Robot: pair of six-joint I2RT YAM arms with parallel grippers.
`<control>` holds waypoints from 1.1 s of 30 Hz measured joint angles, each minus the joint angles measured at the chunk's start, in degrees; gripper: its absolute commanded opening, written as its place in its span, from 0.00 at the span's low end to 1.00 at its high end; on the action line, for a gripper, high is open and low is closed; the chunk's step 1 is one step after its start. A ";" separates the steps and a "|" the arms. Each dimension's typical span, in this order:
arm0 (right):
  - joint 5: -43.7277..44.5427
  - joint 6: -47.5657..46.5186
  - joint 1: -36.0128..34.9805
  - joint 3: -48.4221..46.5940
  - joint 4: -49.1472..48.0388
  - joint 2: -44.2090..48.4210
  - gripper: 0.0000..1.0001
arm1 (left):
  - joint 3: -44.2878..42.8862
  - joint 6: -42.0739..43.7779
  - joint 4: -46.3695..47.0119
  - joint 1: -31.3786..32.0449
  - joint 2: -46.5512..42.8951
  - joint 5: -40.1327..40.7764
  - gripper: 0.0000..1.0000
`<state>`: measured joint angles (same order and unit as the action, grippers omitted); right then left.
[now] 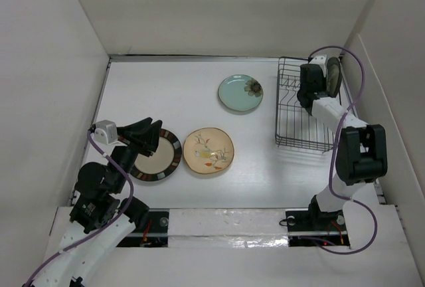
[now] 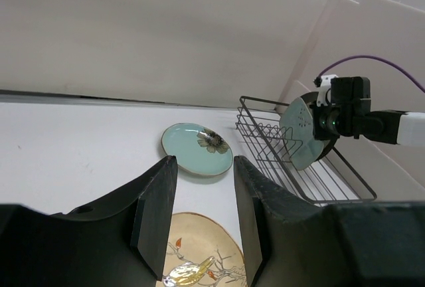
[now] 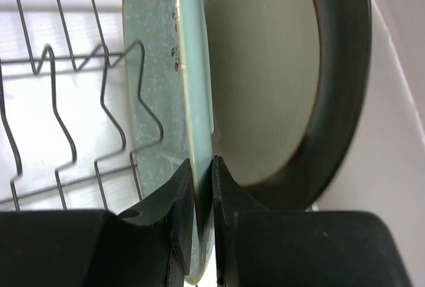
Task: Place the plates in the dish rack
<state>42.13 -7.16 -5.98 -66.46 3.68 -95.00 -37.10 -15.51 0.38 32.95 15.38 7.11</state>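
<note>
The black wire dish rack [image 1: 292,111] stands at the right. My right gripper [image 3: 202,167] is shut on the rim of the pale-green plate [image 3: 159,81], holding it on edge over the rack's far end, beside the cream plate with the brown rim [image 3: 272,68], which stands upright in the rack. The pale-green plate also shows in the left wrist view [image 2: 300,131]. The teal round plate [image 1: 240,92], the yellowish floral plate [image 1: 208,151] and the cream plate with the dark striped rim [image 1: 161,156] lie flat on the table. My left gripper [image 1: 151,131] is open and empty above the striped plate's far edge.
White walls enclose the table on the left, back and right; the right wall runs close behind the rack [image 2: 292,147]. The right arm's purple cable [image 1: 355,88] loops above the rack's right side.
</note>
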 measured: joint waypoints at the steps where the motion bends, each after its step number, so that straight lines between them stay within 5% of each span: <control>1: 0.63 -0.48 -0.13 -1.22 -0.09 -1.16 0.12 | 0.00 0.00 0.02 0.00 0.02 0.07 0.36; 6: 2.10 -0.15 -0.46 -2.82 0.55 -2.64 0.47 | 0.00 0.00 0.00 0.00 0.50 0.09 0.37; 9: 2.29 1.42 -0.07 -2.84 1.77 -2.62 0.60 | 0.00 0.00 0.00 0.00 0.81 0.07 0.37; 13: 2.12 3.26 0.63 -3.17 4.04 -2.25 0.66 | 0.00 0.00 0.00 0.00 0.90 0.07 0.37; 17: 1.18 5.20 0.17 -3.37 5.64 1.11 0.66 | 0.00 0.00 0.02 0.00 0.92 0.07 0.37; 19: 0.90 6.40 -1.20 -3.37 6.21 4.61 0.56 | 0.00 -0.02 0.02 0.00 1.03 0.09 0.36; 20: 0.70 7.15 -2.16 -3.37 6.14 6.40 0.45 | 0.00 0.00 0.00 0.00 1.14 0.09 0.36; 22: -1.03 9.14 -5.68 -3.23 5.73 10.78 0.07 | 0.00 0.00 0.00 0.00 1.49 0.09 0.31; 23: -2.67 10.32 -8.00 -2.93 4.66 12.79 0.00 | 0.00 0.02 -0.02 0.00 1.66 0.13 0.29; 27: -11.89 15.02 -18.93 -2.29 0.15 16.28 0.00 | 0.00 0.17 -0.15 0.00 2.29 0.74 0.04; 30: -21.79 18.16 -26.25 -2.45 -1.60 12.96 0.03 | 0.00 0.26 -0.39 0.00 3.08 1.25 0.00; 33: -31.91 20.90 -32.02 -1.57 -1.81 7.19 0.31 | 0.00 0.26 -0.70 0.02 4.04 2.08 0.00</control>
<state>10.22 13.74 -38.00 -68.03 1.87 -87.81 -37.10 -15.25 -0.32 32.97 19.42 9.19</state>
